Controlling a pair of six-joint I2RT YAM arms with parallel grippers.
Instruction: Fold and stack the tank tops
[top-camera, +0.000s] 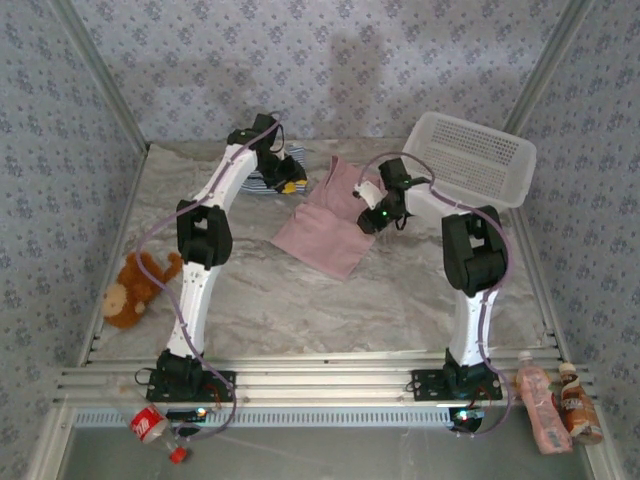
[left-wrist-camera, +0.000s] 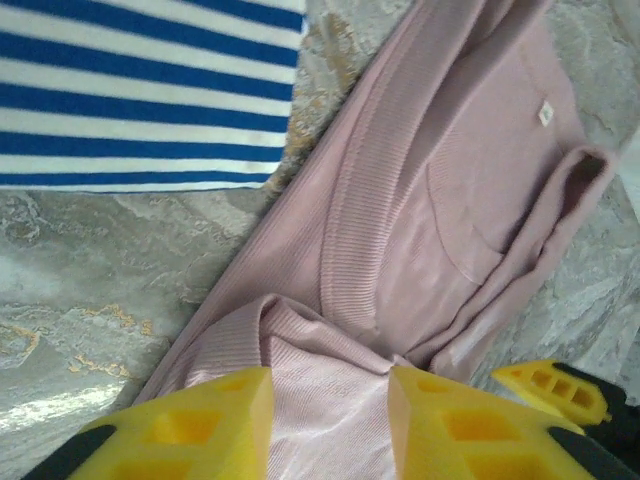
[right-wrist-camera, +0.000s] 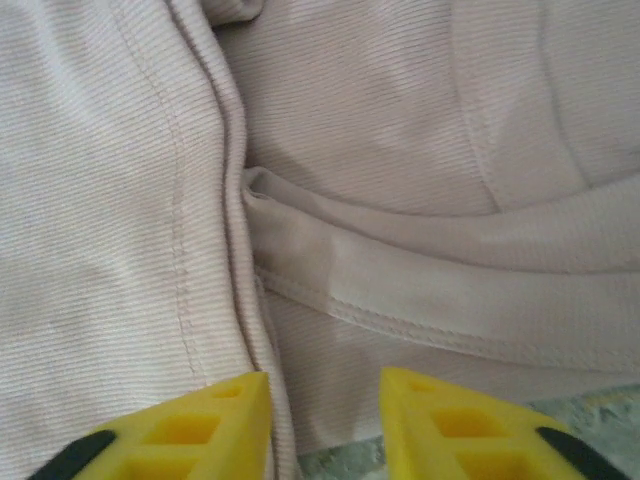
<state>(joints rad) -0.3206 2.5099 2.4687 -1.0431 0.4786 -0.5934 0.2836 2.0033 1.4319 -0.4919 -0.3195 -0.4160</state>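
Two tank tops, neither stacked yet, and both grippers hanging parted over the pink one

Pink tank top (top-camera: 322, 228) lies rumpled mid-table. The striped tank top (left-wrist-camera: 140, 90) sits just beside its far left corner, with a sliver of marble table (left-wrist-camera: 90, 260) between them. Left gripper (left-wrist-camera: 330, 390) and right gripper (right-wrist-camera: 325, 385) both have their fingers apart with pink cloth below and nothing pinched. My worry is the bunched strap and hem layers: a pinch here could catch just one layer, or too many, and drag the fold crooked. The overhead view gives the whole layout plus the white basket (top-camera: 470, 160). The right wrist close-up shows the stitched hem doubling over, which is too small to read from above.
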